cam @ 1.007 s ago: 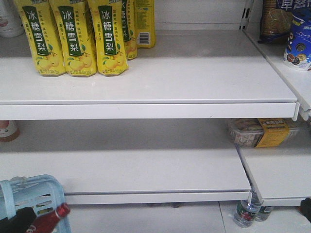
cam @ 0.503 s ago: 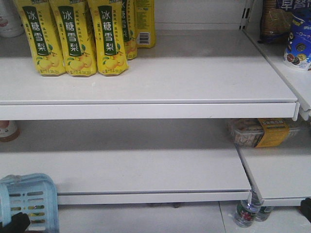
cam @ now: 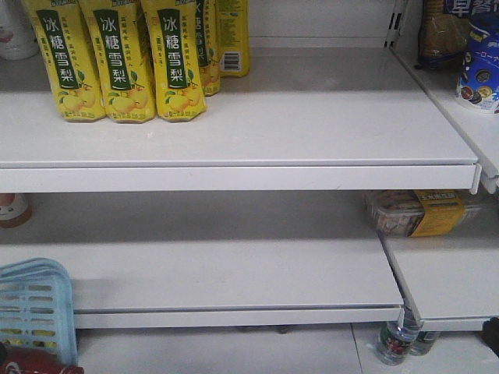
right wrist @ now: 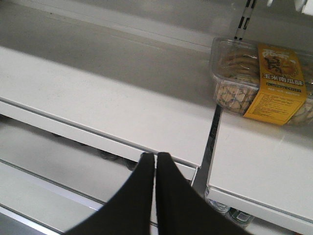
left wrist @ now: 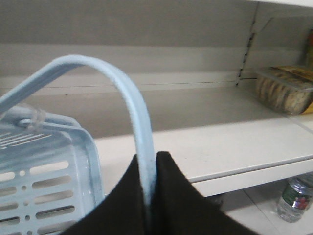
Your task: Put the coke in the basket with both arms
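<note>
- In the front view our basket (cam: 33,312) sits at the bottom left corner of the frame, in front of the lower shelf (cam: 234,273).
- The coke (cam: 35,361) shows as a red bottle at the very bottom left edge, just below the basket's slotted wall; we cannot tell whether it is inside the basket.
- Our left fingers (left wrist: 150,196) are clamped on the basket's pale blue handle (left wrist: 132,107), which arches up from between the two black tips.
- The basket's slotted wall (left wrist: 44,181) hangs to the left of that handle in the left wrist view.
- Our right fingers (right wrist: 155,171) are pressed tip to tip with nothing between them, above the front edge of the lower shelf.
- A clear snack box (right wrist: 261,83) with a yellow label lies on the neighbouring shelf to the right.
- Yellow drink bottles (cam: 117,58) stand at the upper shelf's back left.
- A water bottle (cam: 396,343) stands on the floor.
</note>
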Robot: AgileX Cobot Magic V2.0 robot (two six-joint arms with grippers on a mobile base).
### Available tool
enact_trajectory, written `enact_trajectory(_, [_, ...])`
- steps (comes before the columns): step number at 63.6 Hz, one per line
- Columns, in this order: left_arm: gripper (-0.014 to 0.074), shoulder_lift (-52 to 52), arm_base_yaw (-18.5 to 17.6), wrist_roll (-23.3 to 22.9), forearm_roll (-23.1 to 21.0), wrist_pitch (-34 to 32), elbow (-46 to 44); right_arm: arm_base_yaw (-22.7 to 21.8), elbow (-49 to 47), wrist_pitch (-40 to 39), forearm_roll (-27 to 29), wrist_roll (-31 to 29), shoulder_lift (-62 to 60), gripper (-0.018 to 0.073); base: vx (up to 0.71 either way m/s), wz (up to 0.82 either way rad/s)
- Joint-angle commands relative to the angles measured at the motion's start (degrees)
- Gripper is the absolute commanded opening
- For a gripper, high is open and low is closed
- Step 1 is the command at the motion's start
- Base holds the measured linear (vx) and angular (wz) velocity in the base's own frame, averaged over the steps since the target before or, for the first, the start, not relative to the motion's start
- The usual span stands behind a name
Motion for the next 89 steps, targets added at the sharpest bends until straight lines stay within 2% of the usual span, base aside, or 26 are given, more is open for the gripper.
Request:
enact_trajectory(1, [-0.0006,-1.3,2.2,2.6,1.9,-8.9,0.1,-0.1,-1.5,-3.5,-2.2,-0.4,0.5,-0.0005,0.00,0.00])
enact_trajectory(15, [-0.0006,-1.3,5.6,2.6,2.4,-8.9,0.1,-0.1,-1.5,-3.5,-2.2,-0.4,0.5,-0.0005,0.00,0.00])
enact_trajectory(28, [-0.0006,-1.3,5.7,-0.8,9.2,-8.9,0.1,-0.1,-1.5,-3.5,-2.2,-0.4,0.5,-0.0005,0.00,0.00])
enact_trajectory(40, [-0.0006,-1.3,6.3,-2.0,9.5,-8.9,0.1,-0.1,-1.5,-3.5,-2.2,-0.4,0.5,-0.0005,0.00,0.00])
enact_trajectory(55, [-0.0006,-1.3,11.9,-2.6,9.0,-9.0,0.1,-0.1,-1.5,-3.5,-2.2,-0.4,0.5,-0.0005,0.00,0.00])
enact_trajectory(66, [-0.0006,-1.3,14.1,-2.5,9.0,-9.0,0.1,-0.1,-1.5,-3.5,-2.2,-0.4,0.5,-0.0005,0.00,0.00])
enact_trajectory(89, [-0.0006,-1.3,14.2,-2.5,9.0,-8.9,0.1,-0.1,-1.5,-3.5,-2.2,-0.4,0.5,-0.0005,0.00,0.00])
